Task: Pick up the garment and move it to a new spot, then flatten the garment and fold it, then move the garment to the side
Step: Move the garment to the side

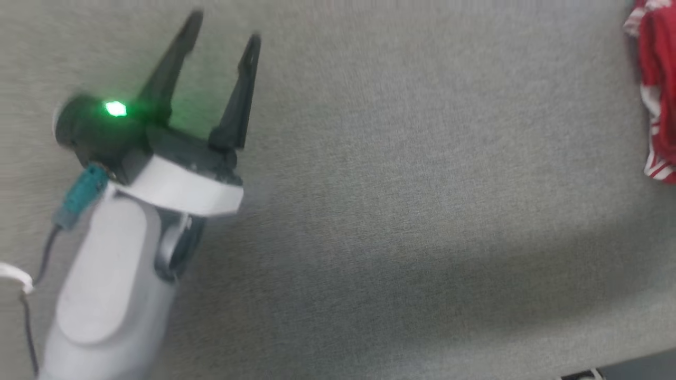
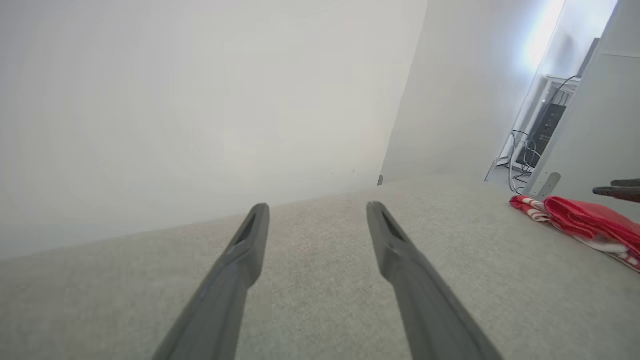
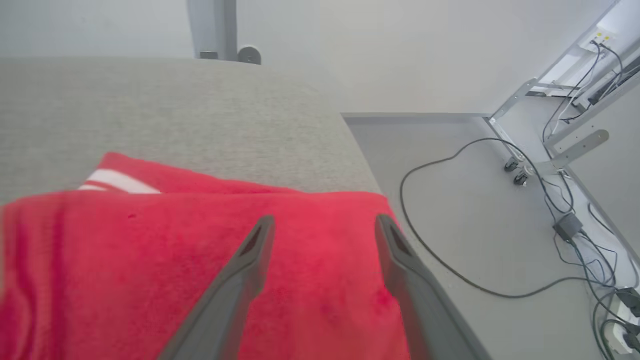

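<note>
You have the garment [image 3: 200, 260] lying at the counter's [image 1: 401, 200] right edge, red cloth with white striping showing. Your right gripper [image 3: 324, 220] hangs over that same edge of the counter, jaws wide, gripping nothing. Your left gripper [image 1: 225, 27] hovers over the counter's left part, jaws wide too.

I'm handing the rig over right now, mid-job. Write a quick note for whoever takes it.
Left gripper: open, empty, over the bare grey table.
Right gripper: open, fingers spread over the shirt, gripping nothing.
The shirt: a red, folded-looking bundle at the table's right edge, near a corner.
Done: seemingly the fold and the move to the side.
Left: lift the right gripper clear and check that the fold is tidy.
</note>
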Tool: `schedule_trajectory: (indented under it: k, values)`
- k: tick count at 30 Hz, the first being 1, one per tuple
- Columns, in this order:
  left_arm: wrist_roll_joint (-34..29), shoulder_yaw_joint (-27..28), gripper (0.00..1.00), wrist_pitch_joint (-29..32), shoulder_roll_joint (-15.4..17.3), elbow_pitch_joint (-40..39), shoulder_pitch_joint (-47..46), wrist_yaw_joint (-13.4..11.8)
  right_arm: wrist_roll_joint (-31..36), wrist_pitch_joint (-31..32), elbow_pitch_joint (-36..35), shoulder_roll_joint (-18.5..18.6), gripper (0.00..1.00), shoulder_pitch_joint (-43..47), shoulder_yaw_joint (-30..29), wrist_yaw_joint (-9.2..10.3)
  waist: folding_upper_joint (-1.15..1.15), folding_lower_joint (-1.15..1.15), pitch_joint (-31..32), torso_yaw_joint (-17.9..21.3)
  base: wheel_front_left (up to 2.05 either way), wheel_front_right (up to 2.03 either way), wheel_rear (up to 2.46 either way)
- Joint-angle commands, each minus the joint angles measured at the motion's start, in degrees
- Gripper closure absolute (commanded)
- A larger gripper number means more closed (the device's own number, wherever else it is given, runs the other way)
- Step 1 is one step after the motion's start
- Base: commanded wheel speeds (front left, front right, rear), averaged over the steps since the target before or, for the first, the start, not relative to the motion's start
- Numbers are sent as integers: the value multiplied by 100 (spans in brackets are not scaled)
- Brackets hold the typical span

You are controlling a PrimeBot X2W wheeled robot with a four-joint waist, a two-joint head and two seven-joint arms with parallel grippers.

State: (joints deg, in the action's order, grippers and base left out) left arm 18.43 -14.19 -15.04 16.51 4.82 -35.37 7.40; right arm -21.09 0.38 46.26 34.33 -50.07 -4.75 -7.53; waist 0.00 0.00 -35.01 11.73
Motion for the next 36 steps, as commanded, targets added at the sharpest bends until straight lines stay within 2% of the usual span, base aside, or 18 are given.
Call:
schedule_trajectory:
  k: [1,10,17,21,27,36]
  values:
    - [72,88,0,-16,-96,67,284,10,-76,-92,-111,-108,0,212,187,9,0,0,525,-261,0,0,0]
    - [67,681,0,-17,-562,294,1509,10,-197,-695,-663,-711,0,1214,1029,8,0,0,1471,-840,0,0,0]
    - [-4,1023,0,-17,-747,504,2261,10,-310,-1151,-840,-1148,0,1882,1353,8,0,0,2087,-1255,0,0,0]
    - [41,1185,0,-18,-798,607,2677,10,-370,-1337,-1036,-1226,0,2316,1502,8,0,0,2444,-1448,0,0,0]
    - [72,1418,0,-18,-822,590,3160,10,-410,-1472,-1513,-1312,0,2870,1506,8,0,0,2853,-1563,0,0,0]
    - [67,1519,0,-18,-774,389,3667,10,-235,-1503,-2418,-1431,0,3777,1126,8,0,0,3229,-1630,0,0,0]
